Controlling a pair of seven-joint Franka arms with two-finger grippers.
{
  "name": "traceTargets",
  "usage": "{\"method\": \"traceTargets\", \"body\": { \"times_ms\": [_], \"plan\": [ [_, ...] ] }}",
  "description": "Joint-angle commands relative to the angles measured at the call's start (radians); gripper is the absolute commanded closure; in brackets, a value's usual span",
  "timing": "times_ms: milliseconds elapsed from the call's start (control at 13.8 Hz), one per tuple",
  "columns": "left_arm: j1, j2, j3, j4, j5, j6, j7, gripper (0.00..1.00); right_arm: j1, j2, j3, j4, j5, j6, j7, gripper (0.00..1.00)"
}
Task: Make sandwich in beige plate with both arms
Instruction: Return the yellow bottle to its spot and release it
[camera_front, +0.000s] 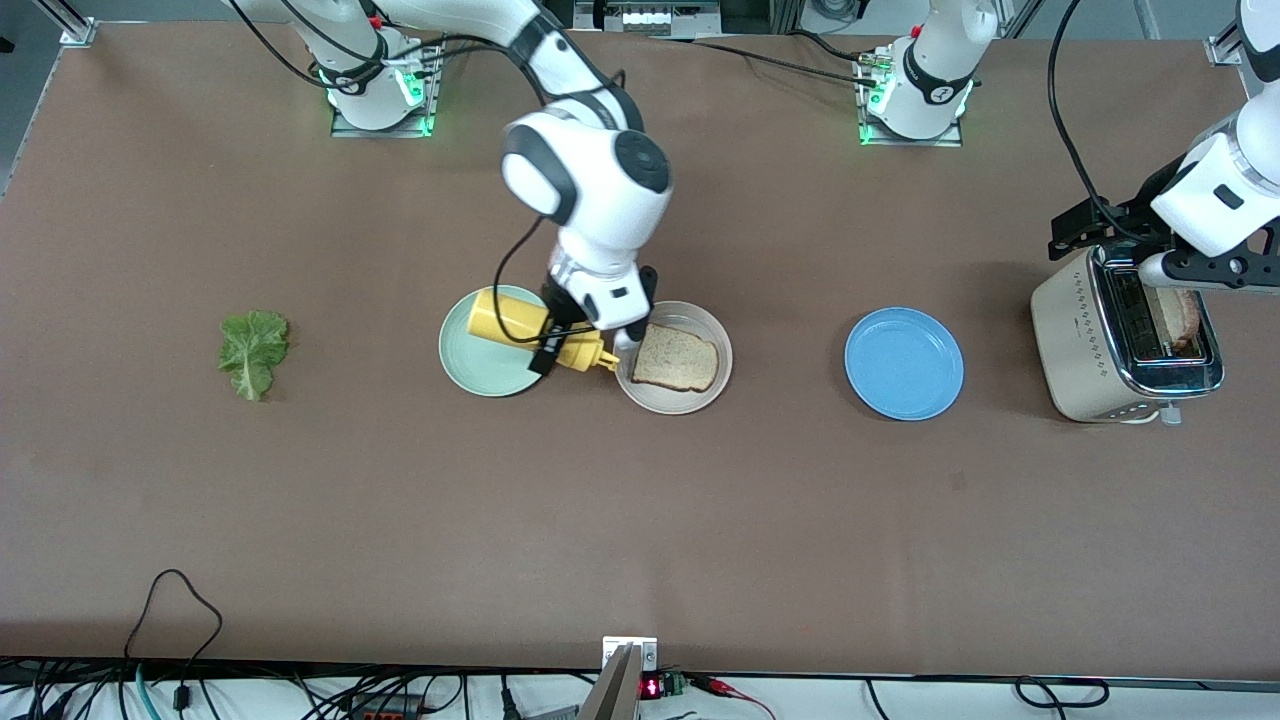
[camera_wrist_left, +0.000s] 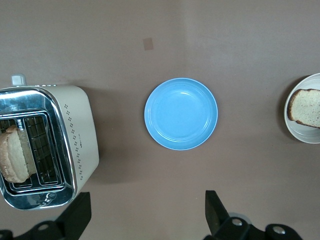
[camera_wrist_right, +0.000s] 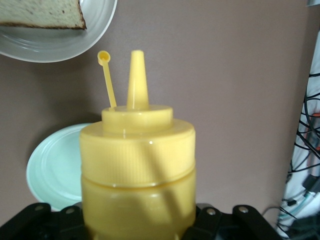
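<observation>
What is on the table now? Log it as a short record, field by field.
right pincer: shut on mustard bottle, tipped, spout toward the beige plate
beige plate: holds one bread slice
left pincer: open, above the toaster
toaster: second slice in slot
lettuce: on table, right arm's end
blue plate: empty

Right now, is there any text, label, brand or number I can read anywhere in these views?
None legible.
Yellow squeeze bottle in the right gripper: no label.
Toaster: only dot patterns.
Small red display at the table edge: too small to read.
Left arm's base: mark too blurred.
</observation>
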Motion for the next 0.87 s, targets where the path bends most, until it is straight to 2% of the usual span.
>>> {"method": "traceTargets", "body": {
  "times_ms": [0, 145, 509, 800],
  "plan": [
    [-0.004, -0.017, 0.006, 0.001, 0.018, -0.001, 0.021, 0.00, -0.087, -0.109, 0.018, -0.023, 0.118, -0.011, -0.174, 0.71],
    [-0.004, -0.017, 0.006, 0.001, 0.018, -0.001, 0.021, 0.00, -0.169, -0.158, 0.018, -0.043, 0.245, -0.010, -0.308, 0.71],
    [-0.004, -0.016, 0.008, 0.003, 0.018, 0.001, 0.015, 0.00, -0.393, -0.230, 0.018, -0.091, 0.625, -0.005, -0.673, 0.71],
    [-0.004, -0.011, 0.008, 0.003, 0.018, 0.007, 0.008, 0.00, -0.558, -0.291, 0.015, -0.250, 0.953, -0.004, -0.949, 0.71]
  ]
}}
